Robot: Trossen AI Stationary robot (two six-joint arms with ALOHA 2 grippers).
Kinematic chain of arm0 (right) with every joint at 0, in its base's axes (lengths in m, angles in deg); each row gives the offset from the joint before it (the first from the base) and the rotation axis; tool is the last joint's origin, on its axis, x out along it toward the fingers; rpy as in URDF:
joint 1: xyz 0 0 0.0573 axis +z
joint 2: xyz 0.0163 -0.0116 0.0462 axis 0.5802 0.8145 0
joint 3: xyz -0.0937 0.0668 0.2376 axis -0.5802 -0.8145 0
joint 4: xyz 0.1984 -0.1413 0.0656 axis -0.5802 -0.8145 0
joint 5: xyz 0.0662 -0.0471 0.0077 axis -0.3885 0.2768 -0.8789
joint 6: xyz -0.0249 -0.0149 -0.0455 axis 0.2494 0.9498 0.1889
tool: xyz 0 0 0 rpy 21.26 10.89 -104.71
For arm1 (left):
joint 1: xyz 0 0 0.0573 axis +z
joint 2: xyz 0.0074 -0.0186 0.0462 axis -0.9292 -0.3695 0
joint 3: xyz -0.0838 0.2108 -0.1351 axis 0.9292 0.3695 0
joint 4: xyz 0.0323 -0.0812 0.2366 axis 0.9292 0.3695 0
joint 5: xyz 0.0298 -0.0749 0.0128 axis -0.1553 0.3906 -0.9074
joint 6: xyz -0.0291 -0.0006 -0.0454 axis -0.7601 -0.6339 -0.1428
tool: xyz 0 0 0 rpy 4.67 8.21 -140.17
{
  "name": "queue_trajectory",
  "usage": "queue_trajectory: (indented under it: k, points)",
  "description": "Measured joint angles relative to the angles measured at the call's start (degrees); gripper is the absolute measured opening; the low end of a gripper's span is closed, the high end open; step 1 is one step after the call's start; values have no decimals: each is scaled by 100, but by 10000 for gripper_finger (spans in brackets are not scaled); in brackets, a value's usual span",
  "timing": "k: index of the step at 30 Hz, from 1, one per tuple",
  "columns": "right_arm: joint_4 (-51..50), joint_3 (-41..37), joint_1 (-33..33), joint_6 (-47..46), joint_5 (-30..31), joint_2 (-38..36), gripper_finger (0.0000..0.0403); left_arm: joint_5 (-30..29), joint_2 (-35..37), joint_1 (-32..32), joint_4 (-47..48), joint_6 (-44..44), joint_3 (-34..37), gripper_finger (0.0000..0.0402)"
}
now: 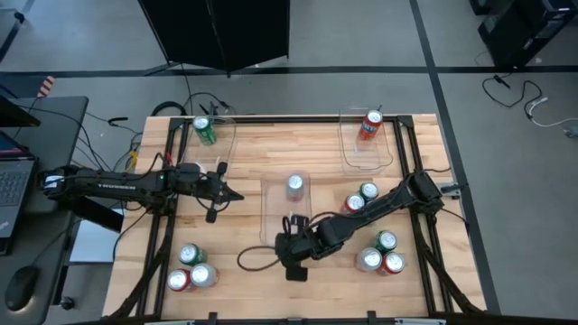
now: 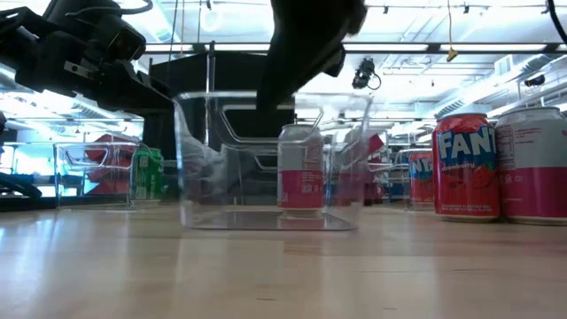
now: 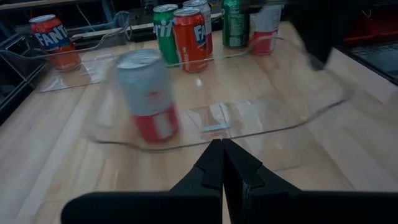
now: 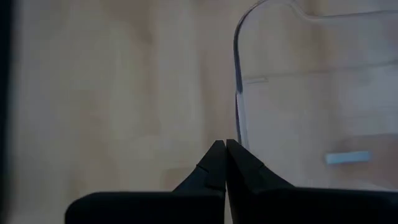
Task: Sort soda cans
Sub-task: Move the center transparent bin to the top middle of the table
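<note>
high: one can each in three bins (image 1: 370,149), rest loose | low: label of middle can (image 2: 301,168) | left gripper (image 3: 222,144) pinched shut, empty, facing it | right gripper (image 4: 224,144) closed, empty, at bin rim

A wooden table (image 1: 253,149) carries 3 clear plastic bins. The far-left bin (image 1: 223,135) holds 1 green can (image 1: 205,131), the far-right bin (image 1: 354,155) 1 red can (image 1: 370,125), the middle bin (image 1: 274,212) 1 silver-white can (image 1: 295,187). Directly on the wood stand 3 cans near left (image 1: 191,269), 3 cans right of the middle (image 1: 361,197) and 3 cans near right (image 1: 380,254).
</note>
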State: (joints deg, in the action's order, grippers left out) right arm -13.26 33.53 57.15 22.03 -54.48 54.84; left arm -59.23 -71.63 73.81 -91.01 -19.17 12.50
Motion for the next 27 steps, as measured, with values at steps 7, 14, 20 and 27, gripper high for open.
queue_trajectory:
  k: [7,14,20,27]
  points:
    - [-235,-1,-404,248,327,0,0,0,0,0,55,-9,0,2]
    - [-467,-1,-789,534,514,0,0,-59,0,0,132,-28,2,2]
    - [-786,-1,-1101,852,852,0,0,-57,0,0,142,-28,2,2]
    - [-1077,-1,-1428,1244,1083,0,0,-522,0,0,349,-320,-35,2]
